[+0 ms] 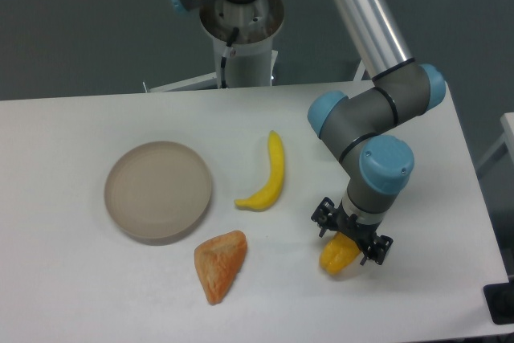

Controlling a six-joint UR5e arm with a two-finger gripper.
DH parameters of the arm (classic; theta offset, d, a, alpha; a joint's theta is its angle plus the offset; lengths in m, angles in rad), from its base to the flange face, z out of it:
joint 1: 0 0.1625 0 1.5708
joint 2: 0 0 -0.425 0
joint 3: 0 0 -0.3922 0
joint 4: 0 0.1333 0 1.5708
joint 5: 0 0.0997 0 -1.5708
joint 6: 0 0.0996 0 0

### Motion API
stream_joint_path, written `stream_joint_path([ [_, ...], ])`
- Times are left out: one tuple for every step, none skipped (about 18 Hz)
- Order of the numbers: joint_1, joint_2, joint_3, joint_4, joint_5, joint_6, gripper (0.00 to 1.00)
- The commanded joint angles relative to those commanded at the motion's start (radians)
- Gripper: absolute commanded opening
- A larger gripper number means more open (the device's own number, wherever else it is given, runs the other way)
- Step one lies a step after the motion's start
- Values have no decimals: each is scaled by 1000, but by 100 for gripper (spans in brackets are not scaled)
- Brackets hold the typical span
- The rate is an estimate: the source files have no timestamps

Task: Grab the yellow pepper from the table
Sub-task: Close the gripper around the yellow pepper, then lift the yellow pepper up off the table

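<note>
Gripper (351, 243), seen from the fixed camera, pointing straight down at the right side of the table (64, 295), its two black fingers set on either side of the yellow pepper (337, 255). The jaws straddle the pepper closely, yet I cannot tell from this angle whether they have clenched on it or merely bracket it (my wrist hides the contact points). The pepper appears to rest on the table or just at its surface; a lift is not evident.

Reading left to right across the table: a round beige plate (158, 190) lies flat at the left, nothing on it. Below and to its right sits an orange wedge-shaped piece of toy food (221, 265), resembling a slice of bread or pizza, near the plate's rim but apart from it. Next comes a banana (266, 177), long and curved, lying well apart from the pepper, so my fingers have room to close without touching it. At the far right is my arm, elbow folded above the wrist so that the approach is vertical; I judge this posture is chosen because a top-down grasp suits a small lumpy object lying free on a flat surface.

As a judgement, the task stands at the grasping step: fingers placed, lift not yet done. The rounded, smooth surface of the pepper could let it squirt out forward if the closure is off-centre.
</note>
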Motion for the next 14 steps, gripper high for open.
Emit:
stream_joint_path([
  [0, -3, 0, 0, 2, 0, 100],
  [0, -6, -2, 0, 2, 2, 100],
  [-2, -8, -5, 2, 0, 2, 100],
  [-2, -11, -5, 0, 3, 3, 100],
  [-3, -11, -8, 0, 30, 5, 92],
  [-6, -11, -8, 0, 64, 5, 71],
  [-8, -12, -6, 2, 63, 5, 54],
  [-8, -11, 4, 0, 57, 5, 34],
  [-8, -9, 6, 0, 63, 5, 26],
  [-6, 0, 8, -2, 66, 5, 21],
  [-2, 11, 11, -5, 66, 6, 21],
  [3, 23, 11, -15, 66, 8, 21],
  [6, 37, 11, -27, 66, 12, 21],
  [11, 55, 11, -46, 66, 14, 21],
])
